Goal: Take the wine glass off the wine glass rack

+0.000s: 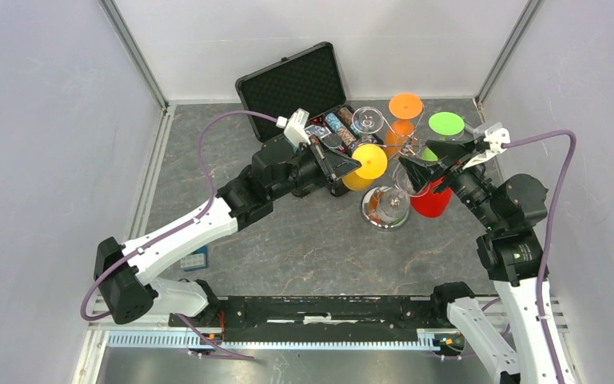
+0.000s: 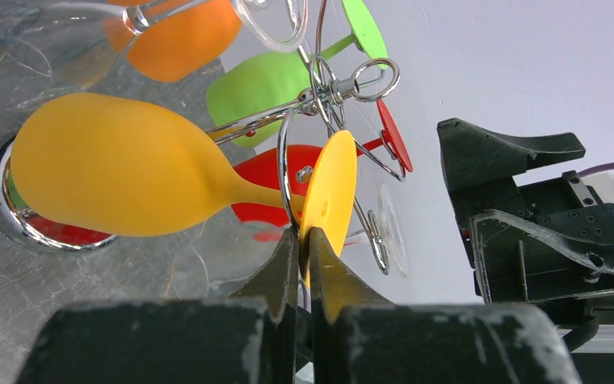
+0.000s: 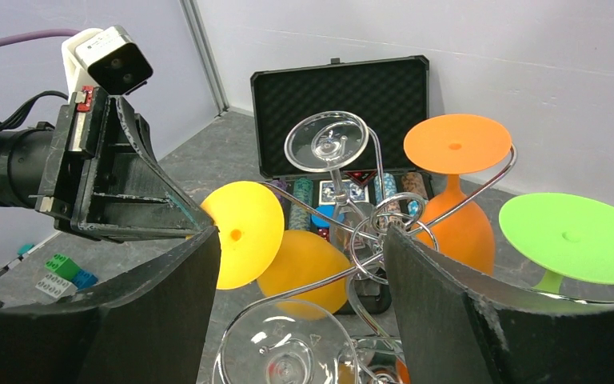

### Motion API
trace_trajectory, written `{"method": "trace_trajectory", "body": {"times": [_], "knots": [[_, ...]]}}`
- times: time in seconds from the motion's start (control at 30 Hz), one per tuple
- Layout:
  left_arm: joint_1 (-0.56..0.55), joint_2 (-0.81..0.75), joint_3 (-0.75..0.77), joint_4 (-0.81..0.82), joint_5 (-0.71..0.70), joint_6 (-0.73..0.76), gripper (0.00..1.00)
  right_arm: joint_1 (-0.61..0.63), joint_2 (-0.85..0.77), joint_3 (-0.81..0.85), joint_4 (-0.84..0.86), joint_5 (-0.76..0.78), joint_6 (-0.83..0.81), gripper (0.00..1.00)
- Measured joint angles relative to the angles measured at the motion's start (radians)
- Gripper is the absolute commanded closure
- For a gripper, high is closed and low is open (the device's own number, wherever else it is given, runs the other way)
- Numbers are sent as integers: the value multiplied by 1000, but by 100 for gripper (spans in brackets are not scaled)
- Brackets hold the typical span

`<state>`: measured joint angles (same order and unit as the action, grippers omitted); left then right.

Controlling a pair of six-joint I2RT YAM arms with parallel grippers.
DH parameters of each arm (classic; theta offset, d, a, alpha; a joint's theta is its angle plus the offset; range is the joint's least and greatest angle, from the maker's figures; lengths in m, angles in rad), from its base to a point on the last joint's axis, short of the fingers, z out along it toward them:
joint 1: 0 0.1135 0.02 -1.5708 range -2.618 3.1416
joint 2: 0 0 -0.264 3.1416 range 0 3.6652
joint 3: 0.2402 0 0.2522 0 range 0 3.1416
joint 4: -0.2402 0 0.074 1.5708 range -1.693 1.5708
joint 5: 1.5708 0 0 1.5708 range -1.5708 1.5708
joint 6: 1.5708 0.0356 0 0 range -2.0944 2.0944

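Observation:
The wine glass rack (image 1: 385, 210) is a chrome wire stand with a mirrored disc base; its hub also shows in the left wrist view (image 2: 332, 88) and the right wrist view (image 3: 384, 228). Yellow, orange, green, red and clear glasses hang on it. My left gripper (image 1: 357, 166) (image 2: 305, 232) is shut on the foot disc of the yellow wine glass (image 1: 370, 161) (image 2: 120, 176) (image 3: 244, 232), whose stem lies in a curled hook arm. My right gripper (image 1: 433, 164) (image 3: 300, 240) is open and empty, its jaws straddling the rack's top above a clear glass foot (image 3: 280, 352).
An open black chip case (image 1: 296, 84) (image 3: 344, 104) stands just behind the rack. The orange glass (image 1: 405, 106), green glass (image 1: 446, 123) and red glass (image 1: 430, 200) hang on the far and right sides. Toy bricks (image 1: 194, 259) lie near the left arm. Walls close in on three sides.

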<state>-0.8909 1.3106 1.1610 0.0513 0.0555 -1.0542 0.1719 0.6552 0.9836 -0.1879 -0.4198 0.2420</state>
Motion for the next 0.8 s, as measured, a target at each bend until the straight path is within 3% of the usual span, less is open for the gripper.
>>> {"method": "trace_trajectory", "body": {"times": [0.8], "knots": [[-3, -22, 43, -11, -106, -49, 98, 0, -8, -9, 22, 37, 29, 21]]}}
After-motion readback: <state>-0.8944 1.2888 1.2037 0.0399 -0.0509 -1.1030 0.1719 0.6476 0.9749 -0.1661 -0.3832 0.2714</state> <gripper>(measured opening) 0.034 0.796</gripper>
